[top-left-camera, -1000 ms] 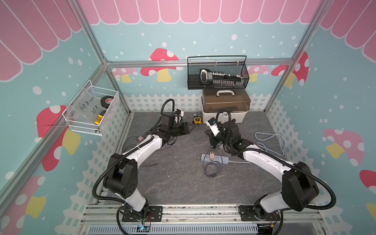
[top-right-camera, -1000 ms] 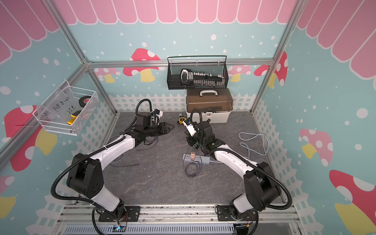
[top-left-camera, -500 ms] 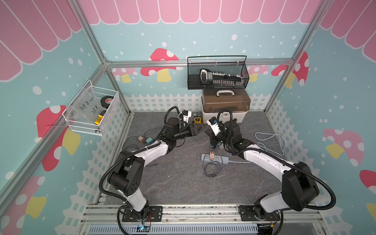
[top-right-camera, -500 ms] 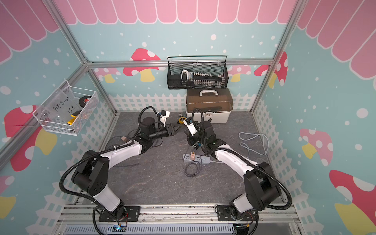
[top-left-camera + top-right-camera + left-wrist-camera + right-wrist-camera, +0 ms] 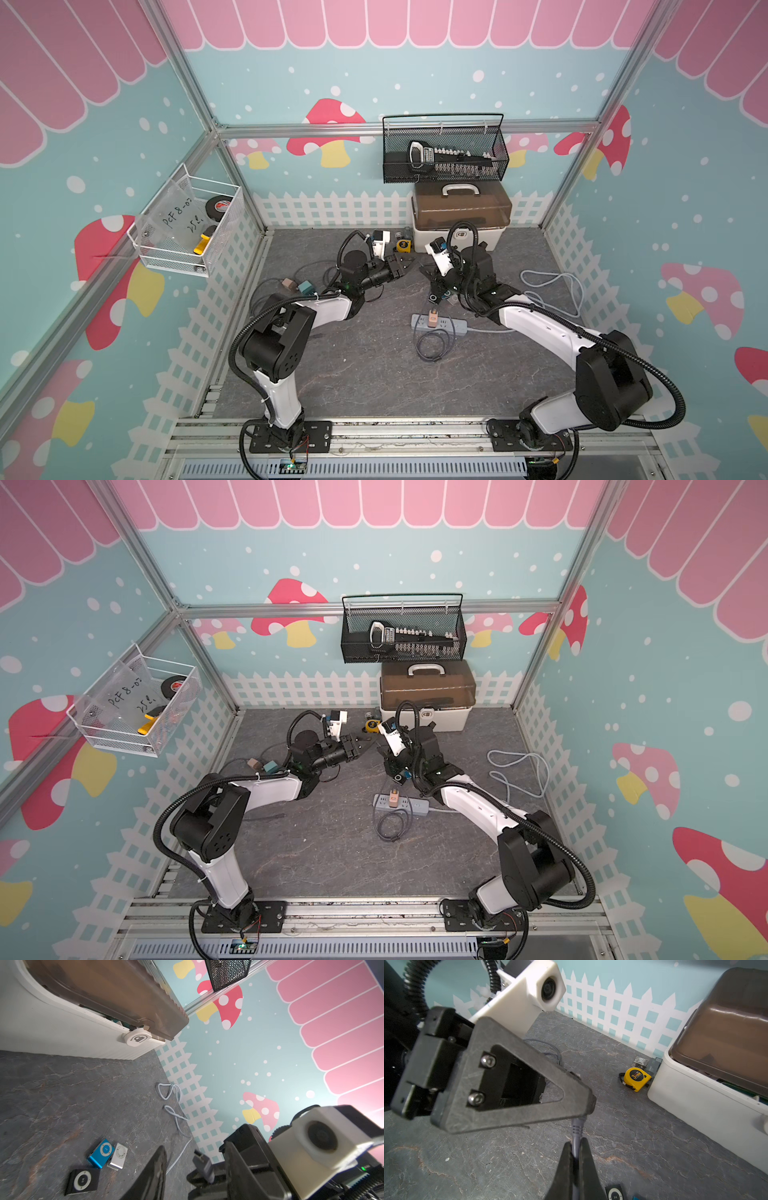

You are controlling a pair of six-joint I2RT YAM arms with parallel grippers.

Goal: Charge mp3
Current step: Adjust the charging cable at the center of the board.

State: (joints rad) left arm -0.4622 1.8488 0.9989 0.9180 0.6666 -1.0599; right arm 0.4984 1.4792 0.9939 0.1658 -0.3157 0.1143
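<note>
black mp3 [image 5: 82,1181], blue mp3 [image 5: 101,1153], silver mp3 [image 5: 117,1158]

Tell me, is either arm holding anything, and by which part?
The right tool pinches the grey cable just behind its plug. The left tool stands open around that plug, gripping nothing.

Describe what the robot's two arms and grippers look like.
The left arm and right arm have white shell links and bulky black round joints, with black corrugated cable conduit looped alongside. Each wrist carries a white boxy camera housing. The left gripper and right gripper are matte black; the left's fingers are flat triangular plates with a cut-out window and two silver screws.
</note>
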